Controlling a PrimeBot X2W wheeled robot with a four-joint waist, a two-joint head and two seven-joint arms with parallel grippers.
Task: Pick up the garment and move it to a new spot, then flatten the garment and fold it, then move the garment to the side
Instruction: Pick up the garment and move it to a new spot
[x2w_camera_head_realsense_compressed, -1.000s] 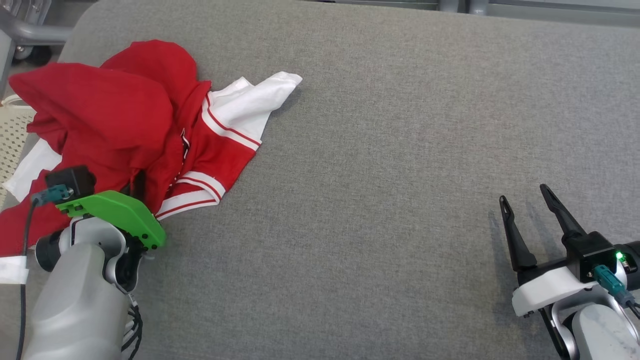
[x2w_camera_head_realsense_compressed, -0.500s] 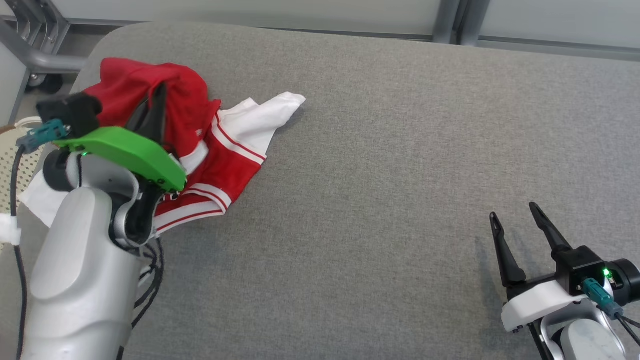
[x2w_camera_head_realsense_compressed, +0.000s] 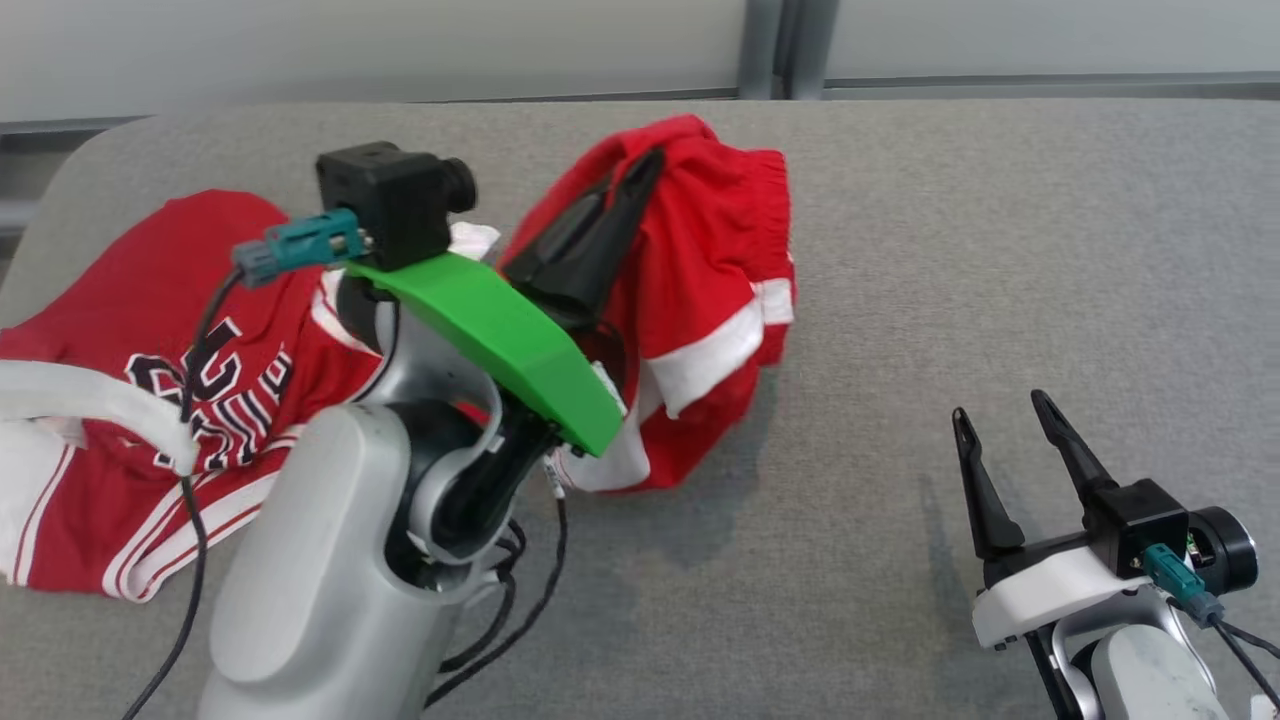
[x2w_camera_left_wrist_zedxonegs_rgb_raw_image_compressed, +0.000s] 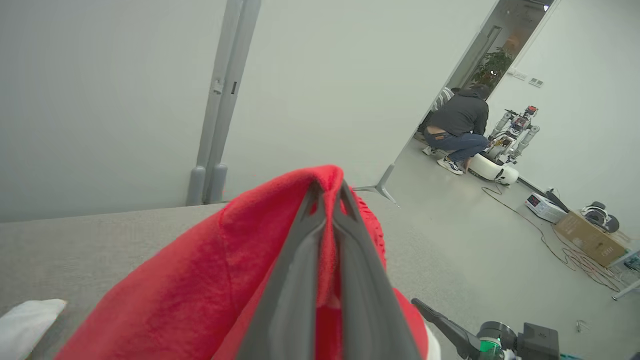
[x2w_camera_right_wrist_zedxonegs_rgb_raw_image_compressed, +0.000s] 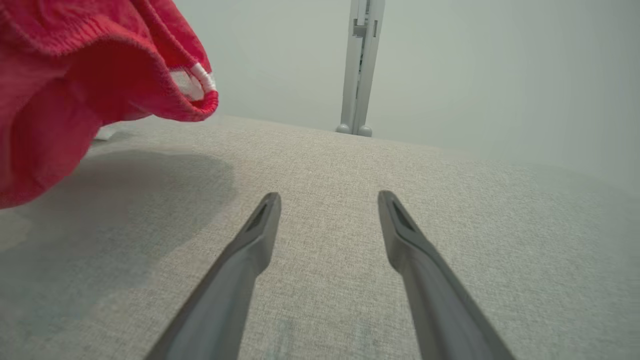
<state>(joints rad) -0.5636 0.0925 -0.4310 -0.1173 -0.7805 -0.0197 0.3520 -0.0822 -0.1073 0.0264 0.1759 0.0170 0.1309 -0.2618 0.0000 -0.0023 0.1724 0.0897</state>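
**At the counter's far middle: garment pinched and lifted**

At the far middle of the counter (x2w_camera_head_realsense_compressed: 1000, 250) the garment (x2w_camera_head_realsense_compressed: 720, 250), a pair of red shorts with white trim, hangs bunched from the left jaws. They are clamped together on a fold of its red cloth. The left wrist view shows the cloth squeezed between the two dark fingers right up to the tips. The lifted bunch appears to hang clear of the counter, with a shadow beneath it. A separate red jersey, with a lettered panel and striped hem, lies on the counter out to the left edge.

The right jaws stand wide apart, holding nothing, low over bare counter at the near right. The garment lies to their left and farther off, well apart from them. The left arm is much the nearer and has the grip. Carrying the garment to a new spot looks like its job alone. I judge the right jaws would come in only for flattening.
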